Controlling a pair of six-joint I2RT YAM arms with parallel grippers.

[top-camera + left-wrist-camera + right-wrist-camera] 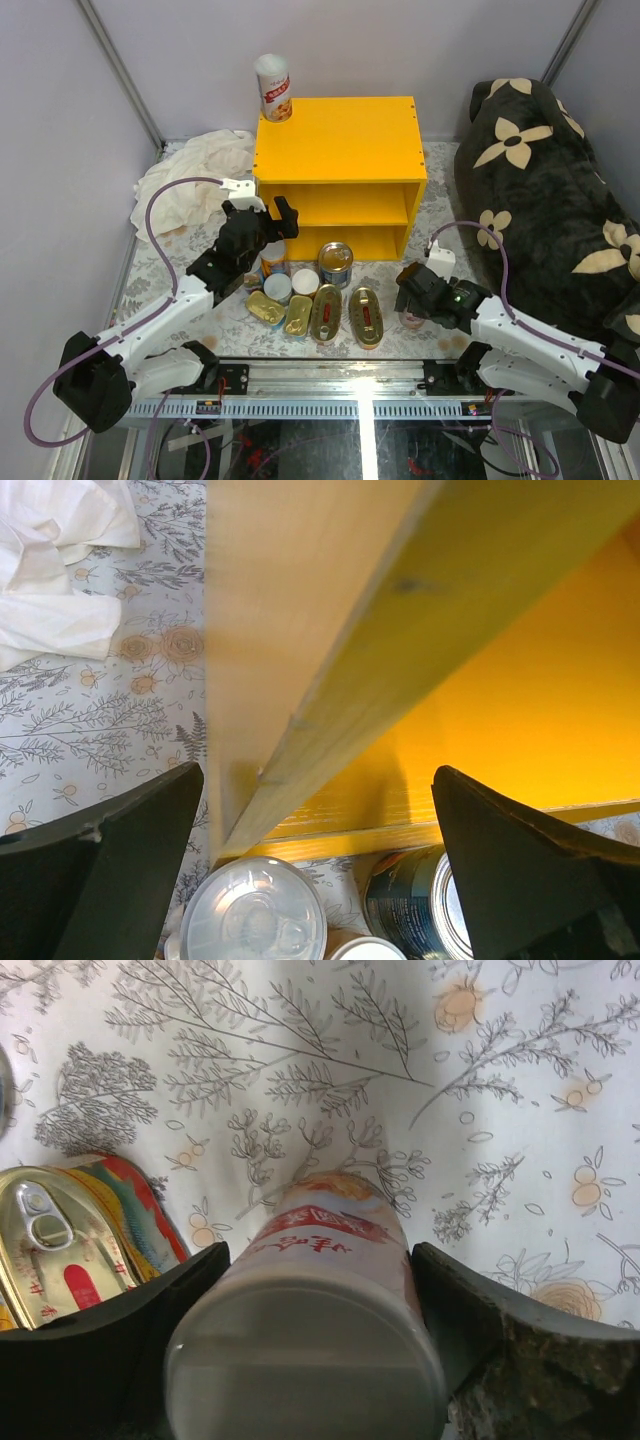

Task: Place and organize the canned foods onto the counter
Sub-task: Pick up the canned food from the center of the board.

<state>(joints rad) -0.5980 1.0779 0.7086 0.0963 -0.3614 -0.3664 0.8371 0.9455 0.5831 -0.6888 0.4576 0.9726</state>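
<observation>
The left claw (268, 212) stands wide apart and empty at the near-left edge of the yellow bench (340, 135). The right claw (412, 298) has its jaws either side of a white-lidded tin (320, 1340) on the floral floor (432, 215), right of the tin cluster (310, 300); whether it is clamped cannot be told. One tall tin (274, 88) stands on the bench's far-left corner.

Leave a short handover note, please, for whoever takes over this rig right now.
Left pincer: open and empty, at the front left edge of the yellow shelf.
Right pincer: its jaws sit on either side of a tall can on the floor. I cannot tell whether it grips the can yet.
Done: one can with a white lid stands on the shelf top, at the back left corner.
Left to do: the tall can at the right pincer, and the group of cans on the floor in front of the shelf.
</observation>
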